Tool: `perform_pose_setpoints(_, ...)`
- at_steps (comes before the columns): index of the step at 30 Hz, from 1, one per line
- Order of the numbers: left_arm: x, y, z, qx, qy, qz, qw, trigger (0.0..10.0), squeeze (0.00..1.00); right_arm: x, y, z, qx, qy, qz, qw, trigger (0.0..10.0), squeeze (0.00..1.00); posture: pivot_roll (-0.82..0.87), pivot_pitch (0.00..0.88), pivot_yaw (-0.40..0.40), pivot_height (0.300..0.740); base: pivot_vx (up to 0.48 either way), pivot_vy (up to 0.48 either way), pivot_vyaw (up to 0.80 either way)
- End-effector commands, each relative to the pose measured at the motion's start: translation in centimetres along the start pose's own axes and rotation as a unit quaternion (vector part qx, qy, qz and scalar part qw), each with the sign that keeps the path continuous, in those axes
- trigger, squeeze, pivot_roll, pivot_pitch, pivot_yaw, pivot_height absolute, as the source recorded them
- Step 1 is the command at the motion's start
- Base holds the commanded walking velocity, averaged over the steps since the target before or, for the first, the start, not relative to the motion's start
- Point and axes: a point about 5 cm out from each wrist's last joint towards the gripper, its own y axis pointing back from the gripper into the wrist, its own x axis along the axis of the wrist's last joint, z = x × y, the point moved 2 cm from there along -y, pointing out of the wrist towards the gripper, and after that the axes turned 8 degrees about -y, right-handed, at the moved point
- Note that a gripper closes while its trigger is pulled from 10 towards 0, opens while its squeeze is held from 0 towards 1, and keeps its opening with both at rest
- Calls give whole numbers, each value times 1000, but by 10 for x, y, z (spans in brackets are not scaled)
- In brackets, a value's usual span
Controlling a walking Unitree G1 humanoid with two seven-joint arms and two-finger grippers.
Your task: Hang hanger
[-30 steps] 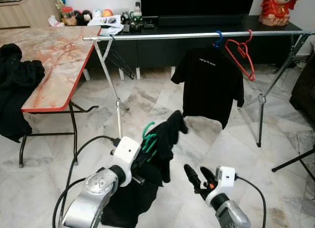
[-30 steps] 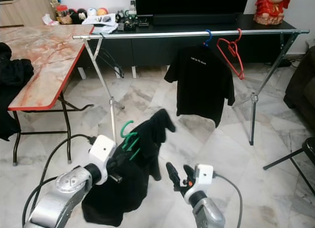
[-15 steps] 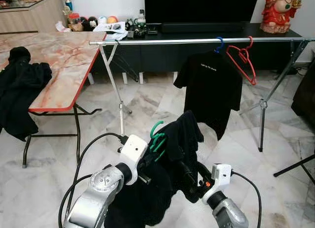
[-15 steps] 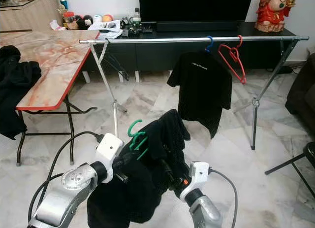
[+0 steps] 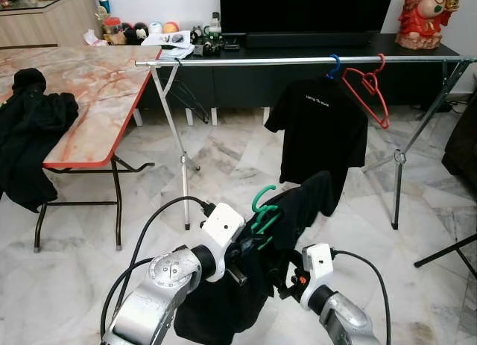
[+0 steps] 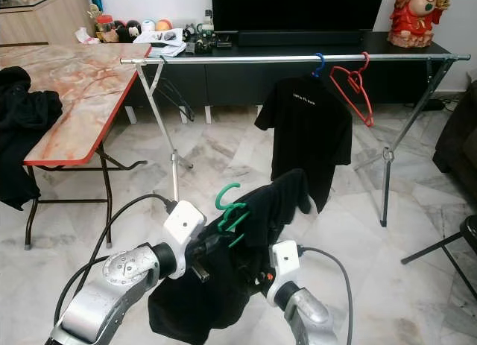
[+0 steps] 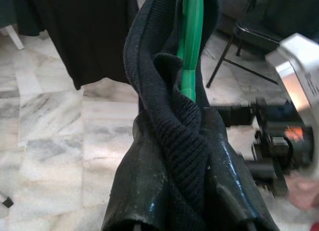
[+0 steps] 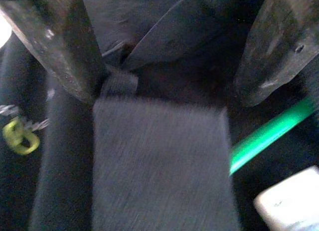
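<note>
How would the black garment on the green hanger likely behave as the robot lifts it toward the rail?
Probably floppy: the black garment sags in folds below the green hanger. Likely light, since the left pincer alone carries it. It may slide, bunched unevenly.

Hangers: at least four – green, blue, red, dark. Black garments: three – on green hanger, on rail, on table. Rail: one. Table: one.

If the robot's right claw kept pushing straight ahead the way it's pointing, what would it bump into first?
Most likely the black garment draped on the green hanger: dark cloth lies right between the right gripper's open fingers, though blur leaves the gap unclear.
</note>
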Motion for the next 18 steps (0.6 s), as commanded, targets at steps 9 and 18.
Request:
perform_pose_setpoints(9,8,5,8,-29,-9,12,999,10000,0,1,7,29,-127,4,17,992,10000,0,1,72,-10,740,0,0,0)
perform_pose_setpoints(18,7,5,8,-29,-11,8,999,10000,0,-2,10,34,-148,-10,18,989,0,0,2,75,-8,740,0,0,0)
